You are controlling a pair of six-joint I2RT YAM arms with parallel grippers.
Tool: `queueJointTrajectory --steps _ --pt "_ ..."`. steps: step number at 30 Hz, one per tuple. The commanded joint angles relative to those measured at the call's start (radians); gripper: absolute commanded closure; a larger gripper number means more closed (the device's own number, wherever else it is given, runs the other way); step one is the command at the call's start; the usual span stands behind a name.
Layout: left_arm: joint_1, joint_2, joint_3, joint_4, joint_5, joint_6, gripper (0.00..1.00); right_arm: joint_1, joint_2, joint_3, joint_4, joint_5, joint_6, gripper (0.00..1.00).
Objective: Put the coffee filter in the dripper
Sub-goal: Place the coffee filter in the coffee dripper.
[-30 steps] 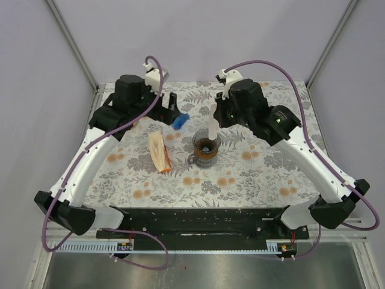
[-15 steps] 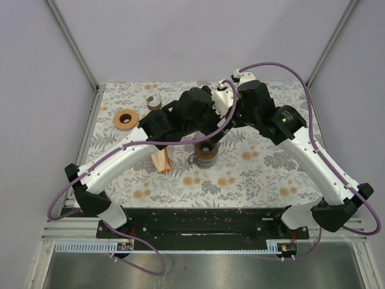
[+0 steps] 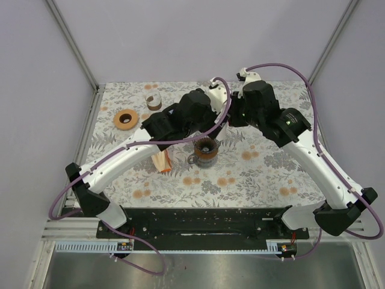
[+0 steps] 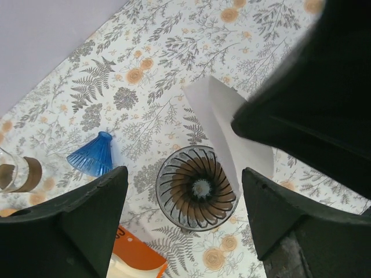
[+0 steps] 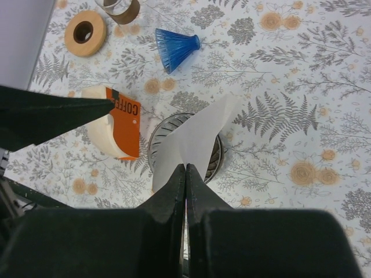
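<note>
Tan tape ring (image 3: 125,118) near far-left corner; clear cup just right of it, closer to far edge. Orange-ended packet (image 3: 161,159) mid-bench, just left of dripper (image 3: 206,148). Blue cone (image 5: 174,49) beyond dripper, hidden under left arm (image 3: 132,150) in top view. Left gripper (image 4: 184,174) above dripper, fingers spread wide, empty. Filter (image 5: 194,136) over dripper's mouth, not seated, edge pinched by right gripper (image 5: 185,168), fingers closed tight.

The right hand (image 5: 185,169) pinches a white coffee filter (image 5: 194,139) directly over the dripper (image 5: 217,155). Left of the dripper lies an orange packet (image 5: 123,119); beyond the dripper, a blue cone (image 5: 174,49) rests on the floral surface (image 5: 301,87).
</note>
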Motion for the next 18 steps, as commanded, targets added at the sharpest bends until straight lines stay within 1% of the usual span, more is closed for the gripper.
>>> queueJointTrajectory --steps 1,7,8,9,10,12,17,18 --pt "0.042 -0.038 -0.011 0.057 0.075 -0.101 0.17 -0.002 -0.043 -0.008 0.073 -0.071 0.04 1.0" --pt "0.04 -0.045 -0.02 0.06 0.094 -0.11 0.18 -0.002 -0.037 -0.014 0.101 -0.097 0.059 1.0" --pt "0.042 -0.042 -0.021 0.063 0.073 -0.108 0.21 -0.002 -0.034 -0.014 0.104 -0.106 0.06 1.0" --pt "0.042 -0.042 -0.029 0.071 0.053 -0.104 0.26 -0.002 -0.035 -0.012 0.105 -0.117 0.062 1.0" --pt "0.045 -0.045 -0.04 0.078 0.031 -0.099 0.35 -0.002 -0.032 -0.012 0.107 -0.126 0.062 1.0" --pt "0.054 -0.047 -0.056 0.088 0.011 -0.096 0.5 -0.002 -0.034 -0.017 0.105 -0.137 0.059 1.0" --pt "0.082 -0.09 -0.109 0.086 0.006 -0.107 0.93 -0.018 -0.035 -0.037 0.089 -0.111 0.037 1.0" --pt "0.085 -0.1 -0.116 0.086 0.002 -0.105 0.95 -0.02 -0.037 -0.043 0.092 -0.115 0.028 1.0"
